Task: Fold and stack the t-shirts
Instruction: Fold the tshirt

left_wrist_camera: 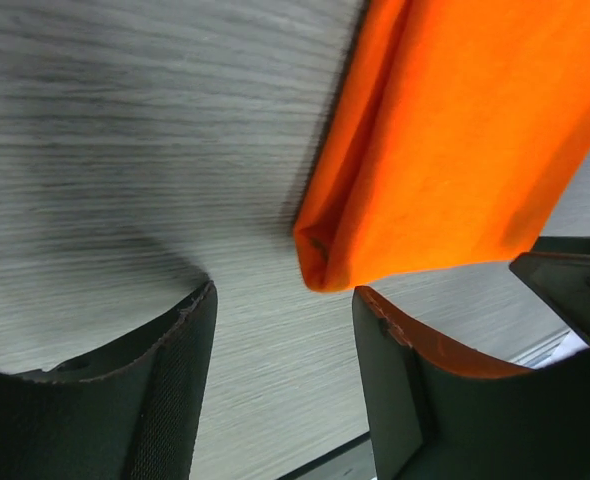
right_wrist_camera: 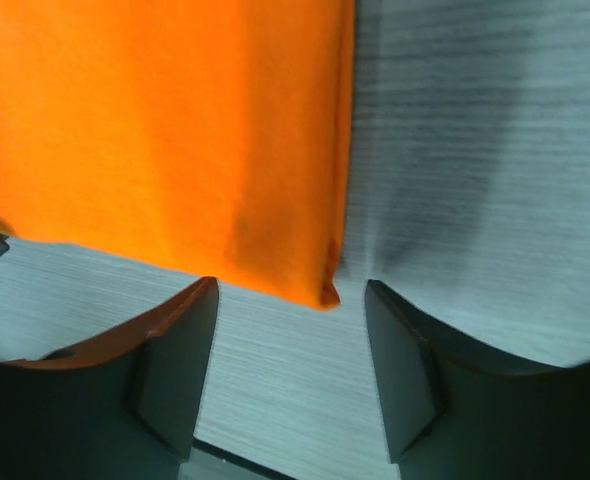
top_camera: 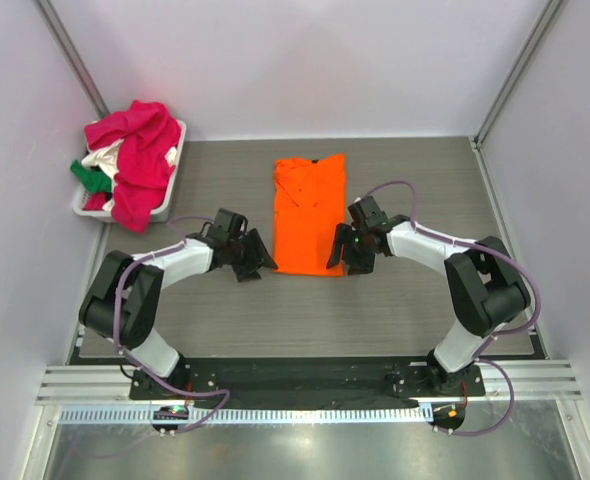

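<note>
Note the left tool (left_wrist_camera: 283,300) and right tool (right_wrist_camera: 290,290), both wide and empty, set low at the two near corners of the orange t-shirt (top_camera: 310,213), lying as a narrow folded strip mid-way across the worktop (top_camera: 425,185), apparently for pinching both corners together and folding the near end toward the collar, with the other t-shirts (top_camera: 135,150) heaped in the basket (top_camera: 172,188) at far left.

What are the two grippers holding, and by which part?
Nothing. The left gripper and right gripper stand open at the orange t-shirt's near corners.
</note>
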